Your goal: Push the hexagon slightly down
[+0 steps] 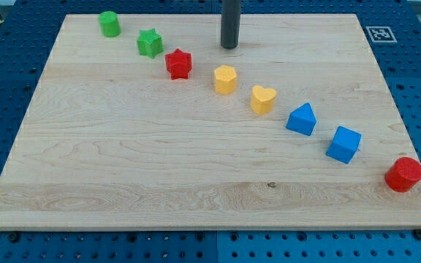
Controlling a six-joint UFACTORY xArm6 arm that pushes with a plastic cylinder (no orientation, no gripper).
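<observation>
The yellow hexagon (225,79) sits on the wooden board (123,161), just right of centre in the upper half. My tip (229,47) is directly above the hexagon in the view, with a small gap of bare wood between them. A red star (178,63) lies to the hexagon's upper left. A yellow heart (262,98) lies to its lower right.
A diagonal row of blocks runs from upper left to lower right: green cylinder (109,23), green star (150,42), blue triangle-like block (302,119), blue cube (343,144), red cylinder (403,174) near the board's right edge. A marker tag (378,33) sits at the top right.
</observation>
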